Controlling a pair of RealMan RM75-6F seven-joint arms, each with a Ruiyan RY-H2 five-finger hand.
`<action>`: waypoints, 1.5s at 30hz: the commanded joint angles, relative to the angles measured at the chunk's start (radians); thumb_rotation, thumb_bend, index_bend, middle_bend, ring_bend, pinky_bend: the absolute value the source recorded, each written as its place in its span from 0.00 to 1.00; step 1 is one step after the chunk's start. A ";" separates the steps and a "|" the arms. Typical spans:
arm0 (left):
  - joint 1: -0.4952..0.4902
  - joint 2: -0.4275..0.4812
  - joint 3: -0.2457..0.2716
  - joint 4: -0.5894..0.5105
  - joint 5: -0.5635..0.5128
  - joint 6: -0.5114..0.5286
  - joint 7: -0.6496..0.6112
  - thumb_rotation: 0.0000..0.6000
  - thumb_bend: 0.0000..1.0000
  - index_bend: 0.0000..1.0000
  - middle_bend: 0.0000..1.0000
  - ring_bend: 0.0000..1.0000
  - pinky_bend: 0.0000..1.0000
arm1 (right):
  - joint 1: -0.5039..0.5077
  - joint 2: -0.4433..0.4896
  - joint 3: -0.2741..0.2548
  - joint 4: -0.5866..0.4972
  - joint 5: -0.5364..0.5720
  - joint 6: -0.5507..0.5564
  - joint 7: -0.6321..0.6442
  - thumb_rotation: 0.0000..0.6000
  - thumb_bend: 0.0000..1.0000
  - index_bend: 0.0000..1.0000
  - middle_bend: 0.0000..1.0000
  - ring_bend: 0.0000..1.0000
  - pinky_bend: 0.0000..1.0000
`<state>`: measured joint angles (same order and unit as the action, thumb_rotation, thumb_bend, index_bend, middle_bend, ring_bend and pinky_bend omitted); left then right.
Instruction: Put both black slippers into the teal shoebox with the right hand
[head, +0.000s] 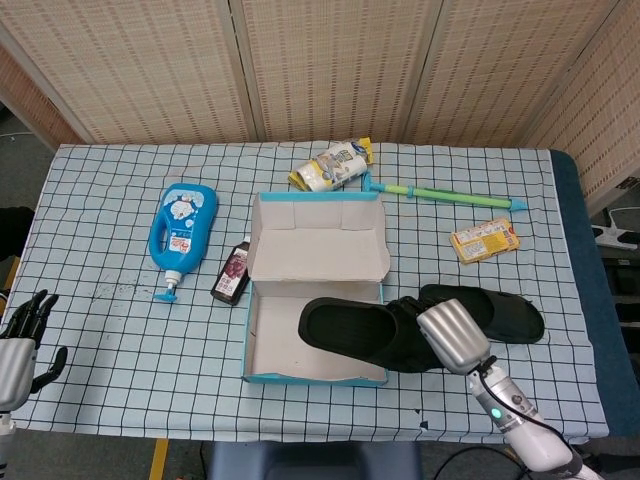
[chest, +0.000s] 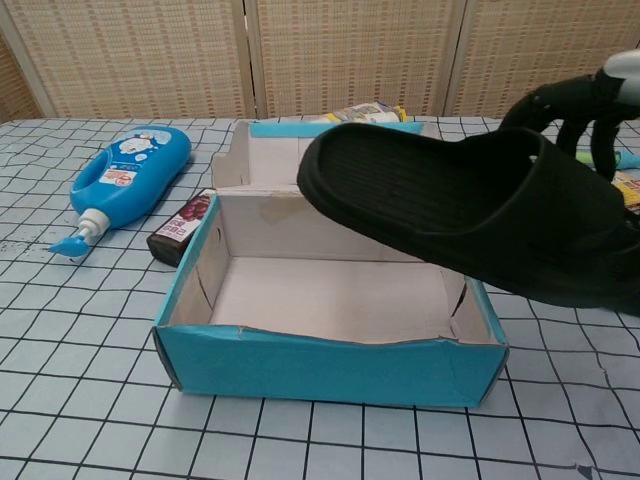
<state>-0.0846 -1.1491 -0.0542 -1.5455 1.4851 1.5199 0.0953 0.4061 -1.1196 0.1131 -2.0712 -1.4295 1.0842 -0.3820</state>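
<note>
right hand (head: 453, 337) gripping one slipper (head: 360, 330) held in the air over the shoebox (head: 262, 375) right wall, heel above the box floor, other slipper (head: 500, 311) on table just right, left hand (head: 20, 340) empty, fingers spread, at near-left table edge

Second black slipper (head: 498, 312) partly behind right robot hand (head: 453, 335); left robot hand (head: 22, 340) edge-cropped.

a staged robot test area, more lab than home. a table (head: 100, 330) under a checked cloth fills the frame, with woven folding screens (head: 330, 65) closing off the top. unrelated goods lie scattered around the centre: a blue bottle (head: 182, 225), a snack bag (head: 330, 166), a yellow packet (head: 484, 240).
</note>
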 joint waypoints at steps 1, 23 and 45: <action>0.002 0.002 -0.001 -0.003 0.001 0.004 -0.002 1.00 0.41 0.03 0.00 0.09 0.53 | 0.102 -0.081 0.066 -0.053 0.172 -0.097 -0.126 1.00 0.05 0.62 0.60 0.53 0.53; 0.006 0.010 -0.003 -0.003 -0.003 0.002 -0.015 1.00 0.41 0.03 0.00 0.09 0.53 | 0.350 -0.375 0.036 0.168 0.493 -0.137 -0.243 1.00 0.05 0.62 0.60 0.54 0.53; -0.001 -0.001 0.002 0.000 0.001 -0.014 0.003 1.00 0.41 0.03 0.00 0.09 0.53 | 0.364 -0.396 -0.033 0.281 0.486 -0.242 -0.073 1.00 0.05 0.08 0.20 0.02 0.22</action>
<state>-0.0856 -1.1494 -0.0522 -1.5461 1.4862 1.5064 0.0979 0.7840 -1.5311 0.0630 -1.8023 -0.8821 0.8884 -0.5610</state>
